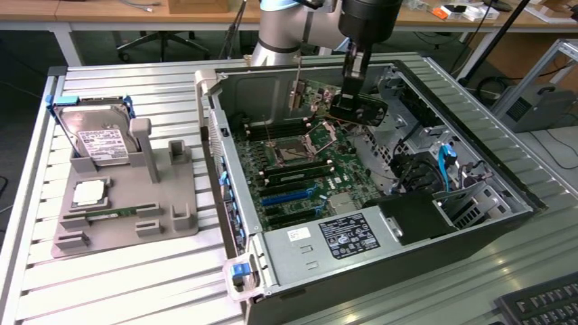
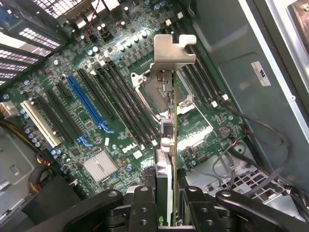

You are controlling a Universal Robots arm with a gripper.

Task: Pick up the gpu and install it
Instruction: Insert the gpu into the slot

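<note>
Two black fingers (image 2: 141, 205) of the gripper (image 2: 166, 215) are clamped on the gpu (image 2: 168, 159), one on each face of the card. The wrist view catches the card edge-on, with its silver end bracket (image 2: 171, 50) at the far end. In the exterior view the gripper (image 1: 350, 95) hangs inside the open computer case (image 1: 474, 145). There the gpu (image 1: 359, 110) shows its black cooler and sits above the motherboard (image 1: 342, 166), toward the case's far end.

Under the card, the wrist view gives the board's detail:
- the processor socket (image 2: 152, 89)
- rows of black memory slots (image 2: 118, 96)
- a blue expansion slot (image 2: 87, 104) and a white slot (image 2: 41, 123)
- a finned heatsink (image 2: 100, 165), with the word DELL (image 2: 126, 150) printed in white beside it

A white sticker (image 2: 260, 72) on the case wall carries print too small to read.

The exterior view adds the power supply (image 1: 348, 237), whose black label has white text that cannot be made out. At the exterior view's left, on the slatted metal table (image 1: 135, 284), a grey holder (image 1: 118, 233) bears a hard drive (image 1: 101, 139) with a white label, a processor chip (image 1: 88, 193) and a narrow green memory stick (image 1: 108, 215). A keyboard (image 1: 542, 305) lies at the near corner on the exterior view's right.
</note>
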